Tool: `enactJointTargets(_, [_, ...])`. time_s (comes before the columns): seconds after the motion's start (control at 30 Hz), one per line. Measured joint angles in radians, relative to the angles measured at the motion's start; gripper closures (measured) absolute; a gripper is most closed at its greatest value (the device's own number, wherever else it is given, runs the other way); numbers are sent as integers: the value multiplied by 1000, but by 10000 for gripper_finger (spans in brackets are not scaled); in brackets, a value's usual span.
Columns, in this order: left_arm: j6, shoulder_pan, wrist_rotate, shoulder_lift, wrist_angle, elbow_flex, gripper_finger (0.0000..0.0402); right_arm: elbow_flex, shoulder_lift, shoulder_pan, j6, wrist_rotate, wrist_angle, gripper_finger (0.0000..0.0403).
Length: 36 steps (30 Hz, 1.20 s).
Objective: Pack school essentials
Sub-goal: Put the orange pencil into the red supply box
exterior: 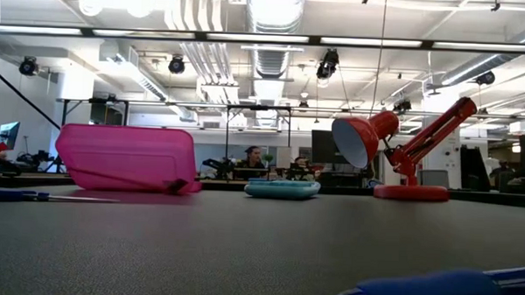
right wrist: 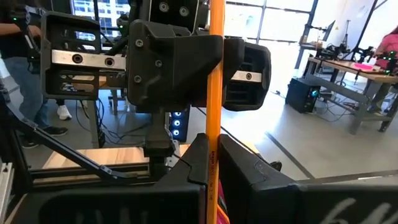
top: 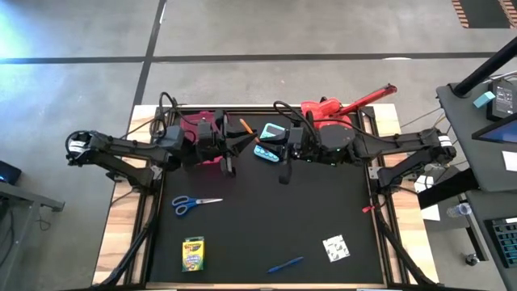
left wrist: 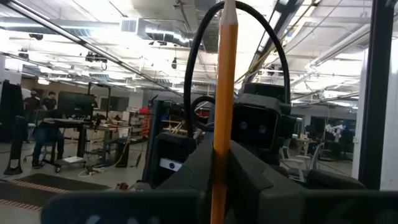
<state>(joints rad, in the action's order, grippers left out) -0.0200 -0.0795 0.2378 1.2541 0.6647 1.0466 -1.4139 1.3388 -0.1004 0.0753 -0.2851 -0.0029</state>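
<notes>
Both pincers — left (left wrist: 217,186), right (right wrist: 214,186) — pinch one orange pencil (left wrist: 222,93) mid-handover; scissors (top: 194,204), crayon box (top: 193,254) and pen (top: 285,264) lie unpacked on the counter (top: 266,210)

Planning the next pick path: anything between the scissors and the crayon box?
Nothing. The high view shows only bare black mat between the blue-handled scissors and the crayon box.

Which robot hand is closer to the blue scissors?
Left. The left gripper hangs just above the scissors, a little to their right. The right gripper is farther right, near mid-table.
</notes>
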Motion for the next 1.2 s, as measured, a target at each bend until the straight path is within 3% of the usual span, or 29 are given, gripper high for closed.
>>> enactJointTargets(0.17, [-2, 2, -3, 0, -9, -2, 393, 0, -5, 0, -34, 6, -36, 373])
enactJointTargets(0.43, [-1, 21, -10, -6, -67, -6, 396, 1, -73, 1, -64, -3, -218, 267])
enactJointTargets(0.6, [-1, 98, -9, -48, -318, 7, 397, 0, -163, 1, -141, -4, -410, 224])
enactJointTargets(0.83, [0, 260, 34, -111, -745, 18, 397, 0, -256, 1, -345, -3, -612, 214])
enactJointTargets(1.03, [0, 413, 109, -118, -1156, 11, 397, 0, -275, 1, -416, -3, -651, 213])
enactJointTargets(1.2, [0, 506, 135, -87, -1312, -21, 397, 0, -269, 1, -416, -3, -651, 213])
